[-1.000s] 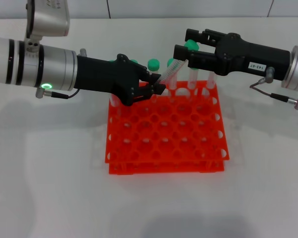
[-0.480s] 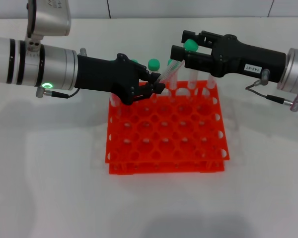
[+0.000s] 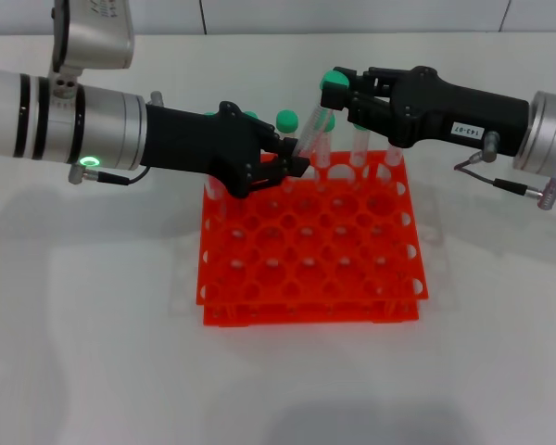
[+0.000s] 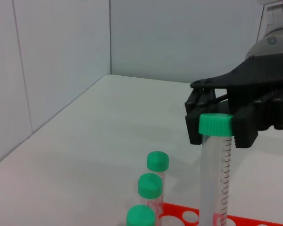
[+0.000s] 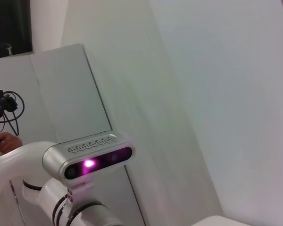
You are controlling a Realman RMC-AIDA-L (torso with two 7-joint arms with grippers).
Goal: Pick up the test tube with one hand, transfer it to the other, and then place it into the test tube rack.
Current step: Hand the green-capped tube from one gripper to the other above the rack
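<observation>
The left end effector is clamping the test tube low above the test tube rack's back edge, leaving its cap free; the right end effector is apparently closing there.

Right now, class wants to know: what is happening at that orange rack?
A handover between two arms. The left gripper holds the lower end of a tilted test tube above the test tube rack. The right gripper is at its green cap. Other capped tubes stand along the rack's far row.
</observation>
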